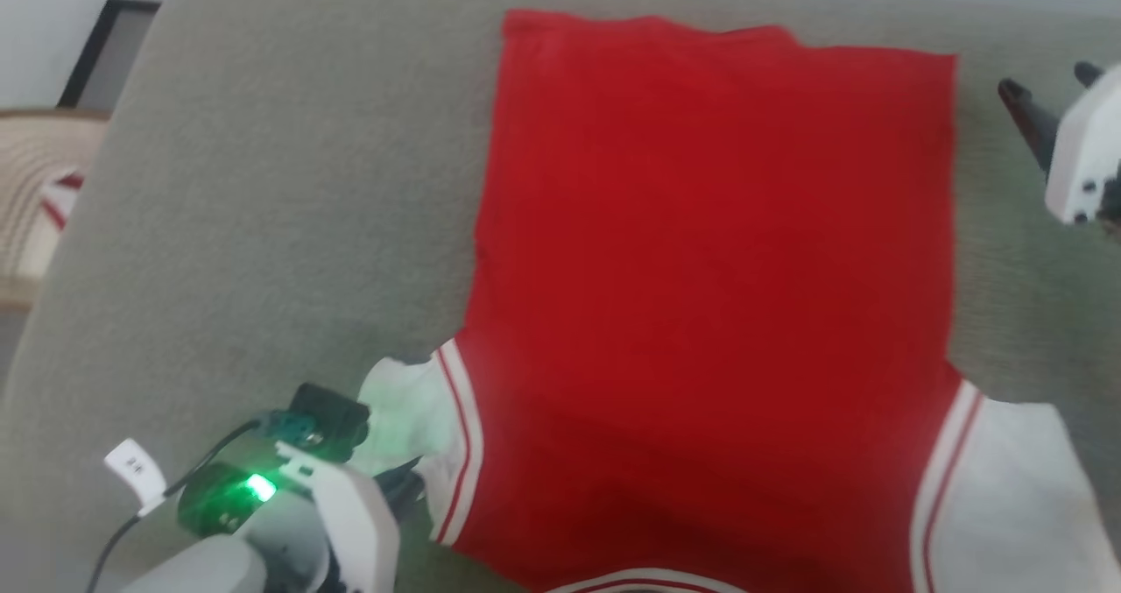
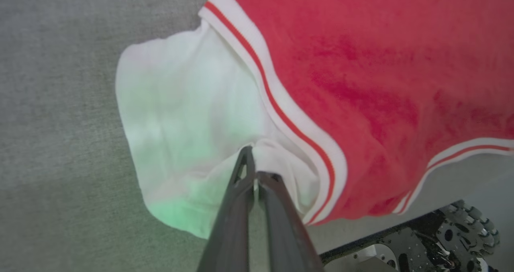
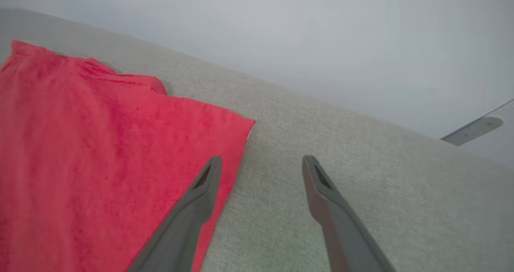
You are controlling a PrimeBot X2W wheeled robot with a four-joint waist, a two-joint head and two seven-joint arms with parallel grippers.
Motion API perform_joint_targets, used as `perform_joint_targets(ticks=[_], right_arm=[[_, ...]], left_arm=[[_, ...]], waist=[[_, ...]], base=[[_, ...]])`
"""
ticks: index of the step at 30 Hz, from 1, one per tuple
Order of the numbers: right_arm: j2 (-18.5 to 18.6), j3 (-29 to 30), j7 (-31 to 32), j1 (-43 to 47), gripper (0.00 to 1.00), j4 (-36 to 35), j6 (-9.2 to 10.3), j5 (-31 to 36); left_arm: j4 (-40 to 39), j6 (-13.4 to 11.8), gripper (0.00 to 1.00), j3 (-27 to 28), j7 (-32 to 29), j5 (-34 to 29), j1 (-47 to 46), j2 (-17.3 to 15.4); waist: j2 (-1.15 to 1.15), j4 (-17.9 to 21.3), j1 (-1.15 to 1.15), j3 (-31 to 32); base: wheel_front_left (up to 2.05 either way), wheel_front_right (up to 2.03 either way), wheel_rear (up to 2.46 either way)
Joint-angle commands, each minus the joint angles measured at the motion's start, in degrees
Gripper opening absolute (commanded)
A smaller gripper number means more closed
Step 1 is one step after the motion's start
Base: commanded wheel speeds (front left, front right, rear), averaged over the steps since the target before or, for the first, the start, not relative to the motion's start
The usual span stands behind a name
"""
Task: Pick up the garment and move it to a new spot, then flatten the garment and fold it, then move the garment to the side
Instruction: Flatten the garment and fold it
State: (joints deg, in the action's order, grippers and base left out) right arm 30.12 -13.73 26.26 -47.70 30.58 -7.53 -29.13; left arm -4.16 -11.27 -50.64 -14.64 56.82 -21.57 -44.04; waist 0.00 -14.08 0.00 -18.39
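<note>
left gripper (image 2: 253,171) is seen closed, tips pinched on the white sleeve (image 2: 180,115) of the shirt (image 1: 709,269); fabric is puckered around the tips. in the head view it is found at lower left of frame, at that sleeve's edge.

right gripper (image 3: 261,163) is spread wide, nothing gripped. in its wrist view one finger (image 3: 192,207) is seen over the shirt's red edge (contact cannot be told), the other over bare grey surface (image 3: 361,143). in the head view it is seen at upper right of frame, near the hem corner and apart from it.

shirt is spread flat on the surface, centre to right of frame, hem toward the top, both white sleeves toward the bottom.
</note>
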Motion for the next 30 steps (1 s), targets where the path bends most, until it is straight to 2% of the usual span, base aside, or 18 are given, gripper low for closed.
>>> perform_joint_targets(ticks=[1, 4, 11, 21, 22, 23, 24, 30], right_arm=[[-0.64, 0.38, 0.64, -1.94, 1.0, 2.72, 0.08, 1.11], [-2.34, 0.8, 2.39, -6.44, 1.0, 9.06, 0.09, 3.02], [-3.75, 2.78, 7.35, -14.88, 1.0, 22.2, 0.09, 6.41], [-4.76, 3.25, 13.92, -20.48, 1.0, 33.35, 0.06, 9.85], [-4.76, 3.1, 14.64, -20.71, 0.73, 34.15, 0.05, 10.04], [-4.68, 3.02, 15.36, -20.99, 0.34, 35.04, 0.05, 10.43], [-5.08, 2.24, 16.26, -21.03, 0.0, 35.45, 0.06, 10.75], [-4.26, -0.86, 16.85, -21.27, 0.0, 34.52, 0.11, 9.98]], left_arm=[[0.6, 0.63, 0.0, -0.31, -0.28, -0.55, -1.29, 0.78], [1.84, 1.92, 0.0, -0.89, -0.41, -1.13, -2.89, 2.37], [5.14, 4.86, 0.0, -2.2, -0.12, -1.8, -5.65, 5.7], [9.29, 7.76, 0.0, -3.23, 0.74, -2.09, -7.79, 9.32], [9.72, 7.92, 0.0, -3.27, 0.85, -2.02, -7.86, 9.55], [10.14, 8.14, 0.0, -3.33, 0.9, -1.99, -8.12, 9.77], [10.52, 8.37, 0.0, -3.33, 1.02, -1.88, -8.33, 9.96], [12.71, 8.82, 0.0, -2.6, 1.74, -1.32, -8.89, 10.03]], waist=[[0.0, -2.06, 0.0, -1.78], [0.0, -3.67, 0.0, -2.91], [0.0, -7.28, 0.0, -5.4], [0.0, -10.0, 0.0, -8.15], [0.0, -10.1, 0.0, -8.27], [0.0, -10.2, 0.0, -8.4], [0.0, -10.26, 0.0, -8.47], [0.0, -9.04, 0.0, -8.01]], base=[[0.0, 0.0, 0.0], [0.0, 0.0, 0.0], [0.0, 0.0, 0.0], [0.0, 0.0, 0.0], [0.0, 0.0, 0.0], [0.0, 0.0, 0.0], [0.0, 0.0, 0.0], [0.0, 0.0, 0.0]])
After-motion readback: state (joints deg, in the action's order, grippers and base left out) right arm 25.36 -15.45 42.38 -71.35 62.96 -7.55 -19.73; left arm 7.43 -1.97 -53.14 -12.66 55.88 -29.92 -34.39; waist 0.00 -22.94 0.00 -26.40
